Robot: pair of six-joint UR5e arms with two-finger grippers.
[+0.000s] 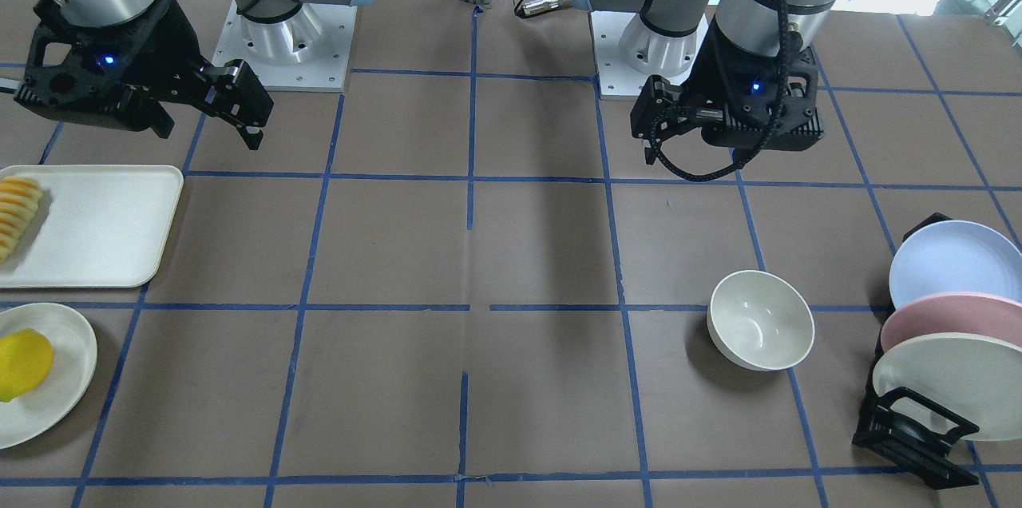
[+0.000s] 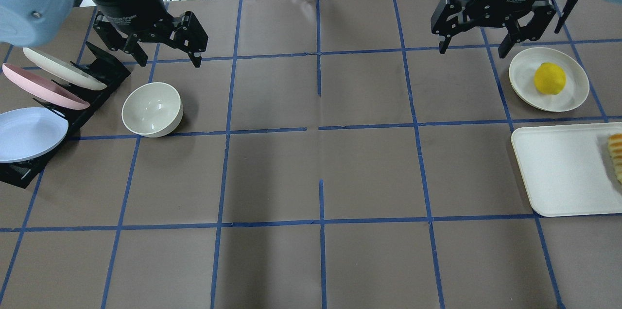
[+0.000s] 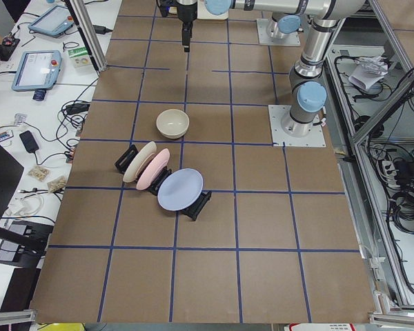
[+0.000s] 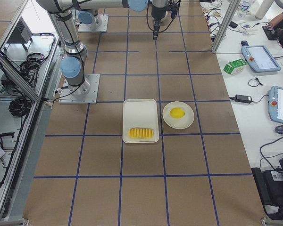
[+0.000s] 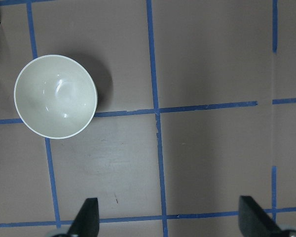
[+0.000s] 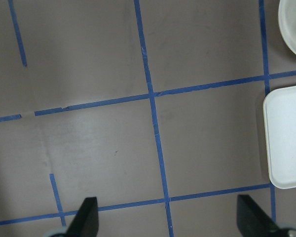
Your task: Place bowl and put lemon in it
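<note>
Framing bowl from left wrist, lemon on plate overhead, left gripper, right gripper apart

there's the bowl at nine o'clock in the overhead view, glossy cream, highlights glinting off its smooth inside. lemon at two o'clock, smooth-skinned with a soft sheen, on a satin cream plate. tray at three o'clock looks matt, plastic-like. table cover is dull brown, paper-like, blue tape matt. left gripper and right gripper: matt black plastic.
</note>
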